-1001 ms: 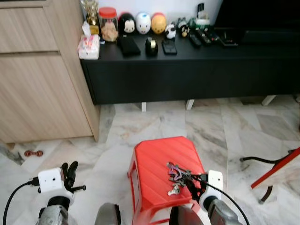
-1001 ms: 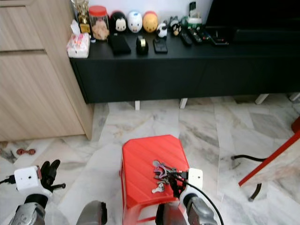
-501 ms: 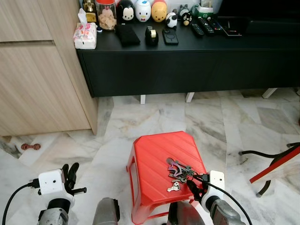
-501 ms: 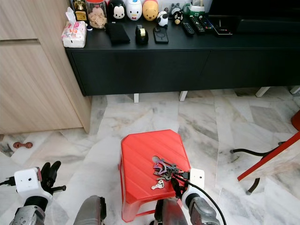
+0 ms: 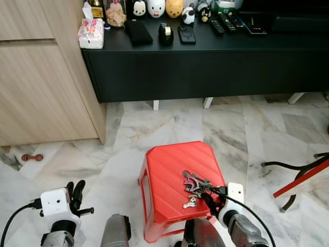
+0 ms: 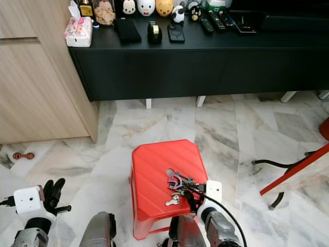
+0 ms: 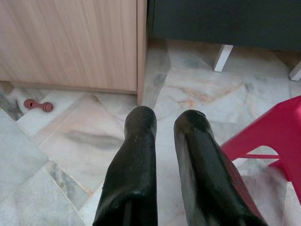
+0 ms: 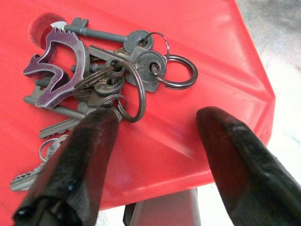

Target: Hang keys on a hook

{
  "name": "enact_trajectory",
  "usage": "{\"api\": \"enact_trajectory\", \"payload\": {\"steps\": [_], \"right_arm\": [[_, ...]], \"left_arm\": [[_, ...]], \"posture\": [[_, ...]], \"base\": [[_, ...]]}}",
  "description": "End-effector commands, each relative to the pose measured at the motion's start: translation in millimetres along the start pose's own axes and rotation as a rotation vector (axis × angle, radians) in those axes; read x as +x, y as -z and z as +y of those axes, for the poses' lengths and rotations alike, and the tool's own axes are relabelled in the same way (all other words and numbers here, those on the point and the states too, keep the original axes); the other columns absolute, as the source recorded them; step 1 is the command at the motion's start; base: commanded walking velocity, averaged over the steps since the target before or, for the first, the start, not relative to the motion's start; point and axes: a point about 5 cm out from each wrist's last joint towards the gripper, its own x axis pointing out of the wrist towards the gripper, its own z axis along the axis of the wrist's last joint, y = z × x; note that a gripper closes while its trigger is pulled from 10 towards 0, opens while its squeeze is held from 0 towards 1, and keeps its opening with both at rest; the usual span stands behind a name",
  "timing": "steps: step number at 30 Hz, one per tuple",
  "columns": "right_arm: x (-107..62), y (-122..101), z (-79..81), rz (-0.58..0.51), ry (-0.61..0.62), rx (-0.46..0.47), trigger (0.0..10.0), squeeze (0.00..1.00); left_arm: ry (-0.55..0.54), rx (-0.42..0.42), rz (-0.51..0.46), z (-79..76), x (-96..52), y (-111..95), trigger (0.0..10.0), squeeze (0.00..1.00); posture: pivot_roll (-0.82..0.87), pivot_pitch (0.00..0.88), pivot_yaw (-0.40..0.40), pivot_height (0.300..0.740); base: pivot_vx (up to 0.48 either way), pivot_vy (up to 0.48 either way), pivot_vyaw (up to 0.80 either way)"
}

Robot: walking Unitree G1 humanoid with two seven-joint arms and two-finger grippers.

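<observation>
A bunch of keys [image 5: 194,184] with a purple metal charm lies on the right part of a red plastic stool's [image 5: 167,164] top. My right gripper [image 5: 211,198] hovers at the stool's near right edge, just beside the bunch. In the right wrist view its open fingers [image 8: 89,141] straddle the nearest key ring [image 8: 133,92], with nothing held between them. The keys [image 8: 106,70] rest flat on the stool. My left gripper [image 5: 75,192] hangs low over the floor to the stool's left, with its fingers [image 7: 136,155] close together and empty.
A long black console [image 5: 216,67] with remotes, a phone and small figures stands ahead. A wooden cabinet [image 5: 41,87] stands at the left. A small red dumbbell toy [image 5: 32,157] lies on the marble floor. A red-edged piece of furniture with curved black legs stands at the right.
The camera has tipped downward, so the console sits higher in the picture. My right gripper stays beside the keys, which have not moved on the stool. The left arm is still.
</observation>
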Motion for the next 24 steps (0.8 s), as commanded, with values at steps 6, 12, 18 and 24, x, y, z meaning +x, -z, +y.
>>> {"api": "enact_trajectory", "payload": {"steps": [6,12,18,24], "right_arm": [[-2.6,6.6,-0.9,0.003,-0.013,0.004,0.0,0.00],[-2.1,6.3,1.9,-0.005,-0.029,0.000,0.0,0.00],[-2.3,5.9,1.8,-0.009,-0.037,-0.002,0.0,0.00],[-2.3,4.8,1.2,-0.016,-0.036,0.003,0.0,0.00]], "left_arm": [[0.010,0.041,0.015,-1.5,-3.0,1.0,10.0,0.00],[0.010,0.040,0.017,-1.0,-3.6,0.6,10.0,0.00],[0.010,0.043,0.019,-1.2,-3.5,0.8,10.0,0.00],[0.010,0.046,0.018,-1.2,-2.9,0.7,10.0,0.00]], "posture": [[0.25,0.226,-0.119,0.636],[0.25,0.229,-0.116,0.636],[0.25,0.228,-0.115,0.636],[0.25,0.226,-0.115,0.636]], "base": [[0.000,0.000,0.00],[0.000,0.000,0.00],[0.000,0.000,0.00],[0.000,0.000,0.00]]}}
